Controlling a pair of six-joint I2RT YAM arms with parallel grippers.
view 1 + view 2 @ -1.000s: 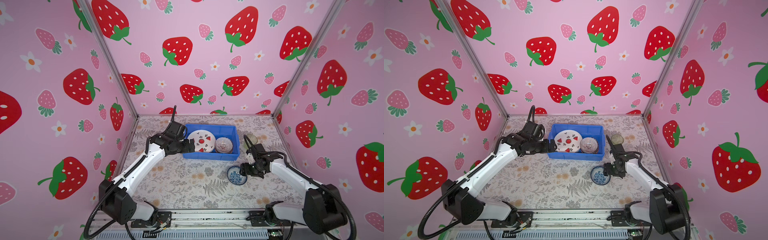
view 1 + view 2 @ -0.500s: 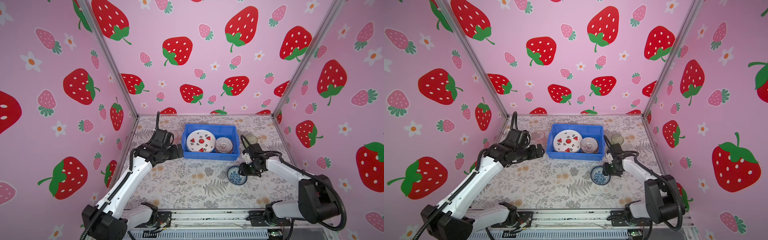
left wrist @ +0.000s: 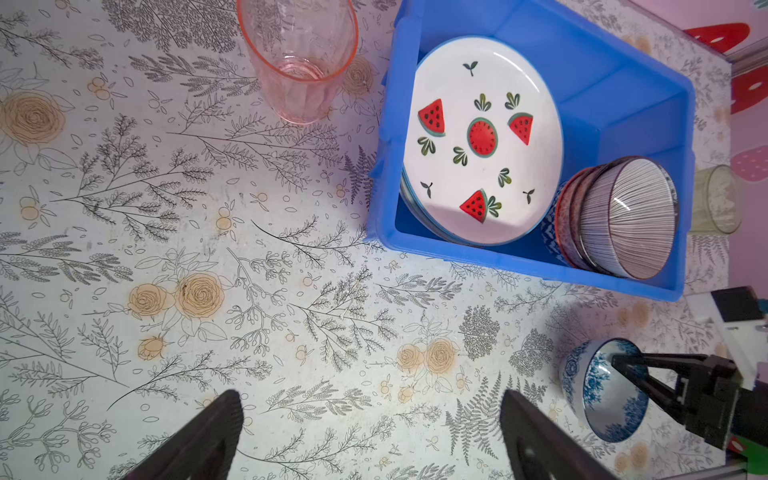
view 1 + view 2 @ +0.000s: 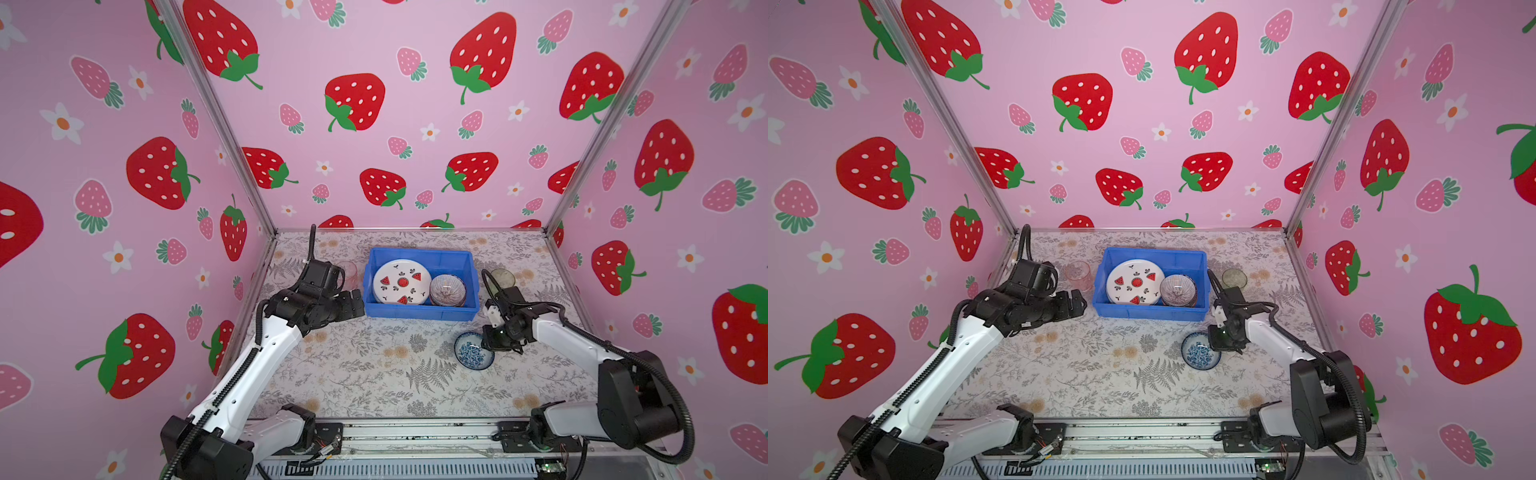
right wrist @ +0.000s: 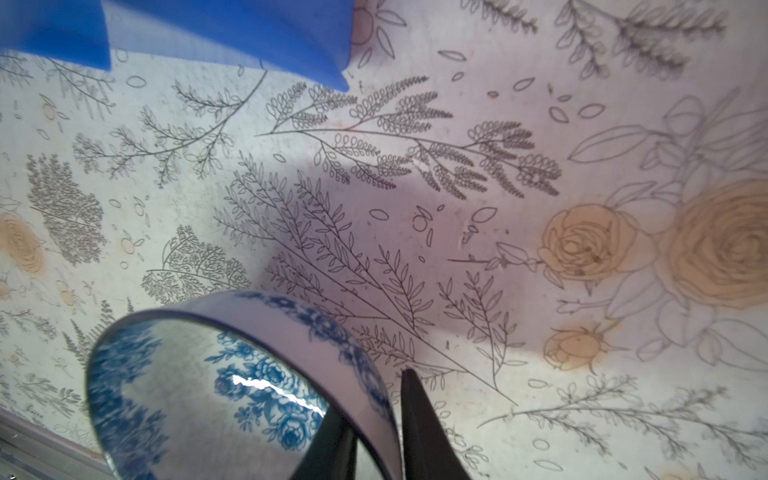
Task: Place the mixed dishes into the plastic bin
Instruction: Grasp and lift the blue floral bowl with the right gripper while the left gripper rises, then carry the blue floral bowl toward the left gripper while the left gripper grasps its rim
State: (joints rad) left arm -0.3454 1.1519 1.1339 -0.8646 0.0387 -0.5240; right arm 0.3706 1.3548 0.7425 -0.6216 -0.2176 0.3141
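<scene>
Bright, even light; edges bowed. Glare streak inside blue-white floral ceramic bowl (image 5: pixel 266 386) at right jaws; bright blue plastic bin (image 5: pixel 224 33) beyond blurred.

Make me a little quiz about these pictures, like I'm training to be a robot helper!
1. Fill in: the plate in the bin is painted with ___ slices.
2. True or false: the pink cup stands inside the bin.
3. What is the right hand pinching by the rim? A) the pink cup B) the blue bowl C) the plate

Key: 1 watermelon; 2 false, it stands on the table beside the bin; 3 B.
</scene>
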